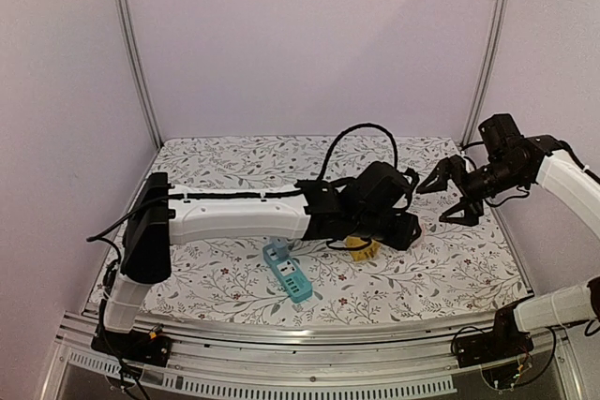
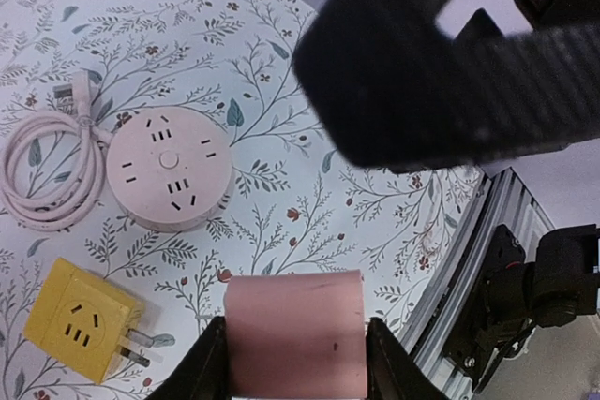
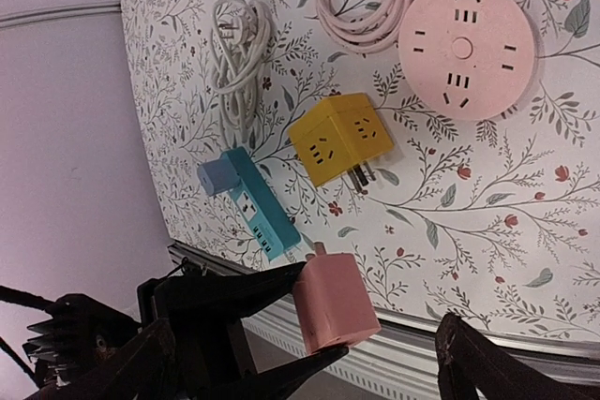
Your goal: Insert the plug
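Note:
My left gripper [image 2: 293, 353] is shut on a pink cube plug [image 2: 293, 330] and holds it above the floral mat; its prongs show in the right wrist view [image 3: 336, 299]. A round pink socket hub [image 2: 169, 168] with a coiled pink cord lies on the mat beyond it, apart from the plug, and shows in the right wrist view [image 3: 466, 49]. In the top view the left gripper [image 1: 405, 227] covers the hub. My right gripper [image 1: 448, 196] is open and empty, hovering just right of the left gripper, also seen in the right wrist view [image 3: 309, 372].
A yellow cube adapter [image 3: 337, 138] lies beside the hub. A teal power strip [image 1: 288, 272] with a blue adapter plugged in lies near the front edge. A coiled white cable [image 3: 239, 53] lies farther left. The metal table rail [image 2: 487, 231] is close.

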`<state>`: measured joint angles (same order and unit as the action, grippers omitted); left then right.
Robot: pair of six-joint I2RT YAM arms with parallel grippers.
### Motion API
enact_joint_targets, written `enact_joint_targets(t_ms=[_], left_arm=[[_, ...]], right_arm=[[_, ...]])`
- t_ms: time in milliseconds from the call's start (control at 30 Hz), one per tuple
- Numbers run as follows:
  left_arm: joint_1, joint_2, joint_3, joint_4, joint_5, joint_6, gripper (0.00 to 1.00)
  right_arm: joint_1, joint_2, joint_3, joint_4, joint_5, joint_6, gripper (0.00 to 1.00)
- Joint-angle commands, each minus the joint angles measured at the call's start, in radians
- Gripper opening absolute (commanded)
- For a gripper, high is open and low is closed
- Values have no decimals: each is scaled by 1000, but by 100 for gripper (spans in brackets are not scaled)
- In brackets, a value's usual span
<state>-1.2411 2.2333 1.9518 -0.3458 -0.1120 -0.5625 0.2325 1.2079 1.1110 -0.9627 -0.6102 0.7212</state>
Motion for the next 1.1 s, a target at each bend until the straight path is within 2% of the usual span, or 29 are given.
enact_joint_targets(t_ms=[0, 300, 467, 633, 733, 967, 1067], left_arm=[[18, -49, 23, 45, -12, -20, 18], [26, -87, -8, 70, -51, -15, 18], [28, -93, -13, 89, -63, -7, 18], [29, -89, -17, 93, -68, -6, 18], [29, -89, -16, 98, -65, -2, 18], [29, -84, -13, 100, -61, 1, 18], [29, -81, -10, 100, -57, 2, 18]], right_arm=[[-4, 29, -17, 13, -148, 9, 95], [-5, 66, -50, 17, -218, 17, 91], [-4, 86, -75, 53, -302, 28, 85], [-5, 89, -80, 60, -315, 39, 79], [-5, 93, -79, 79, -332, 53, 71], [-5, 91, -80, 111, -345, 85, 39], [-5, 91, -77, 110, -340, 87, 28]])
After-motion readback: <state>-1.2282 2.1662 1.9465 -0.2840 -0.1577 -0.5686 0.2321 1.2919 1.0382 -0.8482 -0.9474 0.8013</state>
